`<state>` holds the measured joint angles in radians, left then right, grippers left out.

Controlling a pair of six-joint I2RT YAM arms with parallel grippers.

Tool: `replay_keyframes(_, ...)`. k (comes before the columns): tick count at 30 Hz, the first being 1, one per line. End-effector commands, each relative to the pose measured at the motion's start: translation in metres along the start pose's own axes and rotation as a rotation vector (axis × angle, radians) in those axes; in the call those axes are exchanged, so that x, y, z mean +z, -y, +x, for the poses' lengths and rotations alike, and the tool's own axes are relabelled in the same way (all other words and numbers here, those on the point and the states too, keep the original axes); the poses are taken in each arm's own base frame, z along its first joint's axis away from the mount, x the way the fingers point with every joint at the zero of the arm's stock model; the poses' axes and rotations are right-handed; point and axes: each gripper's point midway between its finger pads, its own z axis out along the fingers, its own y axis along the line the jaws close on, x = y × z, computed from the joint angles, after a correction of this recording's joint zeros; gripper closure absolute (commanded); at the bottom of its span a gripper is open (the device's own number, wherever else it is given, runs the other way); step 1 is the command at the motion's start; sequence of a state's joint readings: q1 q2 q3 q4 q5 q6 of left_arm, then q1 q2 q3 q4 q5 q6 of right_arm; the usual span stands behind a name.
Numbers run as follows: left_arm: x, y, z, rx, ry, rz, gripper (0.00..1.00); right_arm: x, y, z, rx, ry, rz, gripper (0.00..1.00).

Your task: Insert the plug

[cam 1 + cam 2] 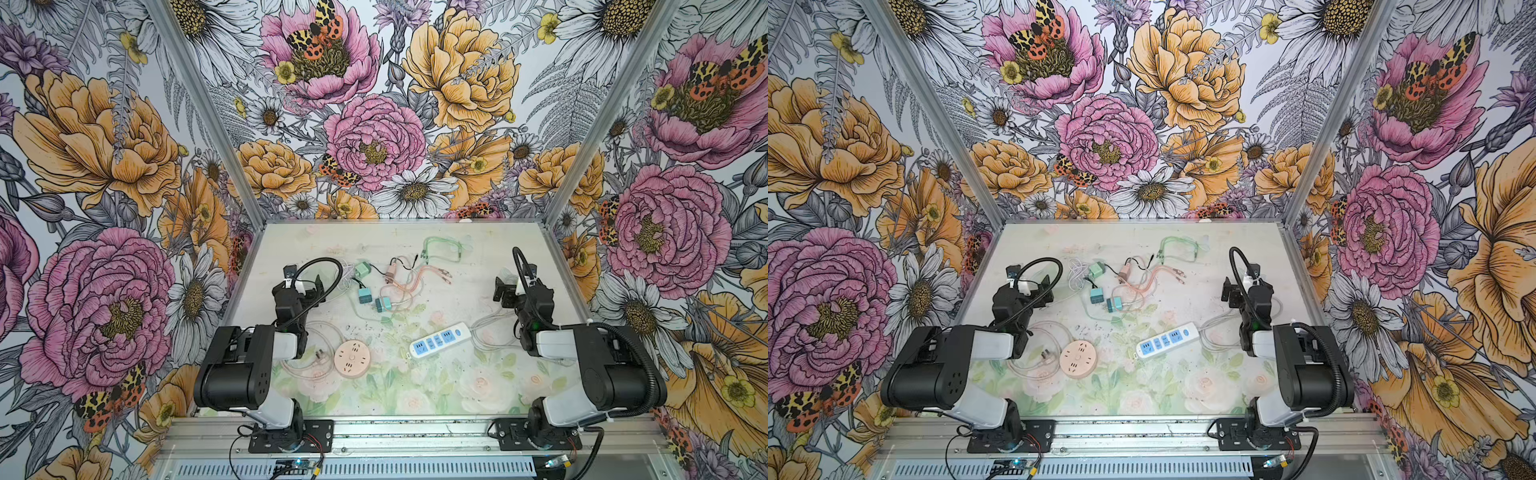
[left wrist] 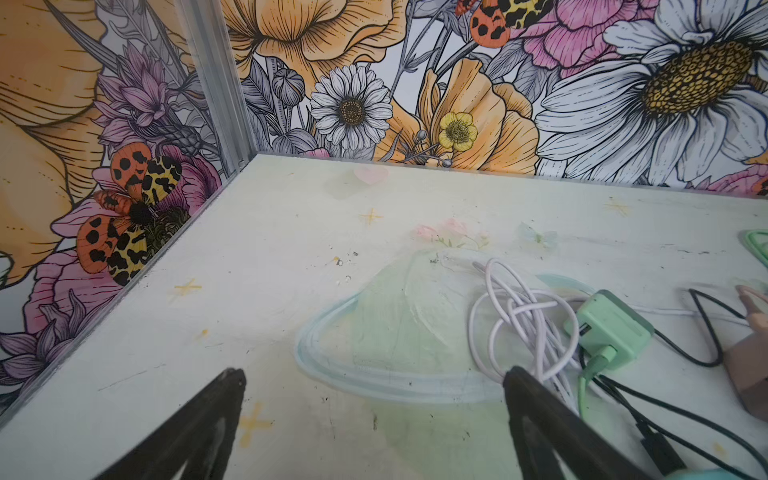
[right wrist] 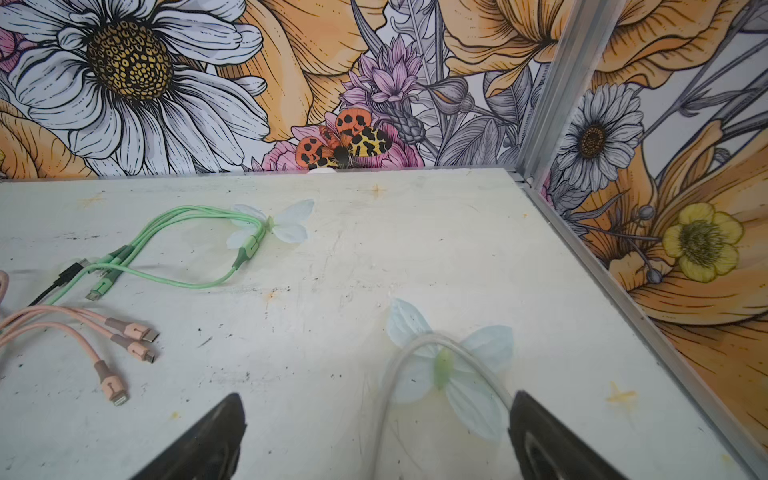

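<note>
My left gripper point(image 2: 374, 373) and right gripper point(image 3: 378, 398) gape empty (teal plug point(image 1: 365, 296) ungrasped), parked near the side edges of the table point(image 1: 469, 266), probably to keep clear of the power strip point(image 1: 441, 339).

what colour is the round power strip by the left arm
The round power strip is pale peach-pink; shows best in a top view.

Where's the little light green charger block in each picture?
In a top view: light green charger on the far part of the table, left of middle.
In a top view: the same spot.
Left wrist: beside the tangled white cord, at.
Right wrist: not in it.
Shared landmark: the green cable, in every view.
</note>
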<state>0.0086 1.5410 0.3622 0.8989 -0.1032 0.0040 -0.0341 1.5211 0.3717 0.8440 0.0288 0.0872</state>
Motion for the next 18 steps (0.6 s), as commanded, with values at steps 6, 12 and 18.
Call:
replay_keyframes(6, 0.0033, 0.0052, -0.0121, 0.01, 0.04, 0.014, 0.01, 0.0048, 0.0014, -0.01, -0.002, 0.031, 0.004, 0.01)
replay_keyframes(12, 0.0033, 0.0052, -0.0123, 0.01, 0.04, 0.014, 0.01, 0.0051, 0.0033, -0.0105, 0.001, 0.031, 0.013, 0.0)
replay_keyframes(18, 0.0034, 0.005, -0.0125, 0.009, 0.041, 0.015, 0.01, 0.0053, 0.0025, -0.0106, 0.0, 0.03, 0.012, 0.0)
